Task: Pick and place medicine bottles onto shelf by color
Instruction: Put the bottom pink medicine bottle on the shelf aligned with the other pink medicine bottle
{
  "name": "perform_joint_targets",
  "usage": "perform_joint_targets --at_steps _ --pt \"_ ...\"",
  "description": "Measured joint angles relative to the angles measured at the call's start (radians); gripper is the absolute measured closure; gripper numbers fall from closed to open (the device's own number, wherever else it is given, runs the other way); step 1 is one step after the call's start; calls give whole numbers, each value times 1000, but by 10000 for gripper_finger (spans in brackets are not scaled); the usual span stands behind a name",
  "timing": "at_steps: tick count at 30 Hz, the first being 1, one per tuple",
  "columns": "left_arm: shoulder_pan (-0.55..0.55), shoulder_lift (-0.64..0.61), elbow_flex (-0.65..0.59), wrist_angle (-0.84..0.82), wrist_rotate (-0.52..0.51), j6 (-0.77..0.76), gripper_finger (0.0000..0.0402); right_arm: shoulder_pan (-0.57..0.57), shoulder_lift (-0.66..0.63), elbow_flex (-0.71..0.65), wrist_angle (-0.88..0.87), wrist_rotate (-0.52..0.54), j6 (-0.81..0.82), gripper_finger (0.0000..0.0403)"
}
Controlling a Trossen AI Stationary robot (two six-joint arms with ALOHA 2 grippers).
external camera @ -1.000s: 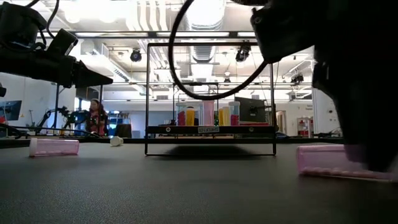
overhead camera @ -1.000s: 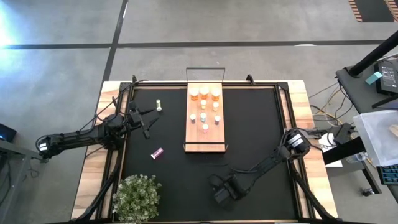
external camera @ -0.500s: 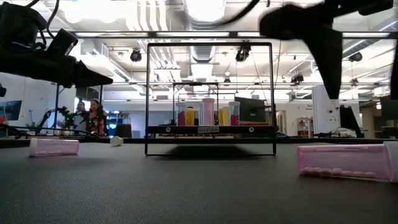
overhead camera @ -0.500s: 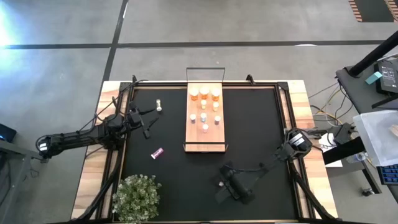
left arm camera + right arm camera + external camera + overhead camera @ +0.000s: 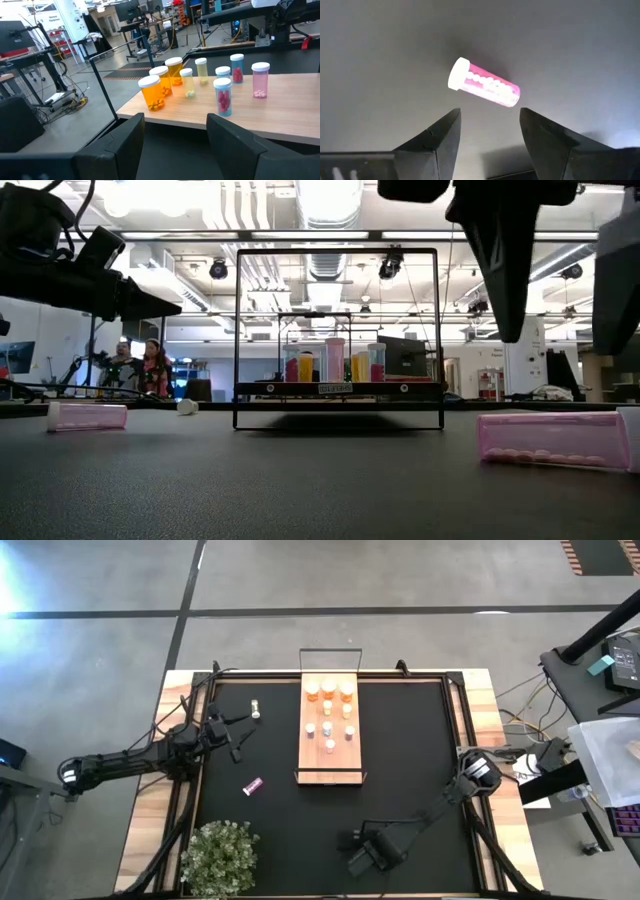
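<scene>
Room: we see grey concrete floor around the table in the high view; the low view looks level into a bright workshop with ceiling lights, where two people [image 5: 140,365] stand far back.
Table: we count one wooden table [image 5: 487,730] covered by a black mat [image 5: 410,760].
Plant: we find a leafy potted plant [image 5: 220,858] at the near left corner of the mat.
Shelf: we see the light-wood shelf [image 5: 331,765] lying mid-table toward the far edge, with thin black wire frames at both ends.
Shelf contents: we count nine upright white-capped medicine bottles [image 5: 329,710] on the board; three wide amber bottles [image 5: 156,92] stand in the far row, and slimmer yellowish and pink ones stand in the rows nearer us.
Loose pink bottle, near right: we see a pink bottle [image 5: 483,88] lying on its side on the mat, white pills inside, directly below the right gripper.
Loose pink bottle, left: we see a second pink bottle [image 5: 252,785] lying on the mat, well apart from the shelf.
Loose pale bottle: we see a small pale bottle [image 5: 256,708] on the mat near the far left.
Left arm: we see the left gripper [image 5: 238,736] held level above the mat's left side, facing the shelf, fingers spread, holding nothing.
Right arm: we see the right gripper [image 5: 350,840] pointing down over the near pink bottle, fingers parted, not touching it.
</scene>
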Motion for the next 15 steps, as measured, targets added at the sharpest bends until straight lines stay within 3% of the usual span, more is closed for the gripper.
perform_joint_targets --at_steps 15 --pt "0 1 0 0 0 0 203 5 0 -85 88 -2 -405 211"
